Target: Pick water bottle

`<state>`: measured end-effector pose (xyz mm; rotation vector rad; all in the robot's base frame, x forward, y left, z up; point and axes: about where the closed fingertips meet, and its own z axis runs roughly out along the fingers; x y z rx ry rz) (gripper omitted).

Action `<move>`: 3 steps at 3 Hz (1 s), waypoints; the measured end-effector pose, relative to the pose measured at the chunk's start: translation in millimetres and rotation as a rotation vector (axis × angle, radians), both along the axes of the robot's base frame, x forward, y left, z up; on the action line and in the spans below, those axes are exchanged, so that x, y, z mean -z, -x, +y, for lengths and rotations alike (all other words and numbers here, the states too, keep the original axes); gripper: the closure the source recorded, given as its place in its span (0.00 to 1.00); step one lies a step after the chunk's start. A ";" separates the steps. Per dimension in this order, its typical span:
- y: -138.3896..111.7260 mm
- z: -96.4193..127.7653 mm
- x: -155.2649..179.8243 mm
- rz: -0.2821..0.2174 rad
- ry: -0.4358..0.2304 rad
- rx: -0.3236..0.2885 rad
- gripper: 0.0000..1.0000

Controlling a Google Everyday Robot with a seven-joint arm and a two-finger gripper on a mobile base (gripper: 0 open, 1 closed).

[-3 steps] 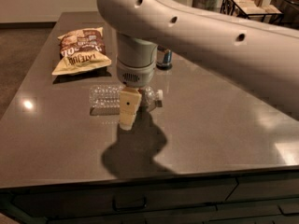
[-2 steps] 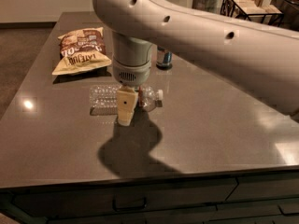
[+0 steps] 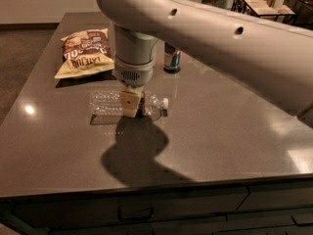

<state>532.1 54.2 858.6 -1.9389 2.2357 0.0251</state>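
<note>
The water bottle (image 3: 105, 103) is clear ribbed plastic and lies on its side on the dark table (image 3: 220, 116). Its white cap (image 3: 166, 102) points right. My gripper (image 3: 131, 104) hangs from the big white arm (image 3: 205, 31) and sits right at the bottle's middle, covering its label band. The cream-coloured gripper tip is in front of the bottle on the near side; the far side is hidden.
A blue-and-silver slim can (image 3: 171, 60) stands behind the bottle, partly hidden by the arm. A chip bag (image 3: 85, 53) lies at the back left. The table's front edge with drawers (image 3: 134, 210) runs along the bottom. Furniture stands at the far back right.
The gripper has shifted a little left and come down onto the bottle's middle. The bottle has shifted slightly left; the can and chip bag have not moved.
</note>
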 end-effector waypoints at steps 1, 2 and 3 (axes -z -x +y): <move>1.3 -0.1 -17.1 0.007 -0.039 -0.022 0.83; 7.3 -1.5 -50.8 0.006 -0.083 -0.067 1.00; 14.1 -1.3 -94.5 -0.024 -0.108 -0.140 1.00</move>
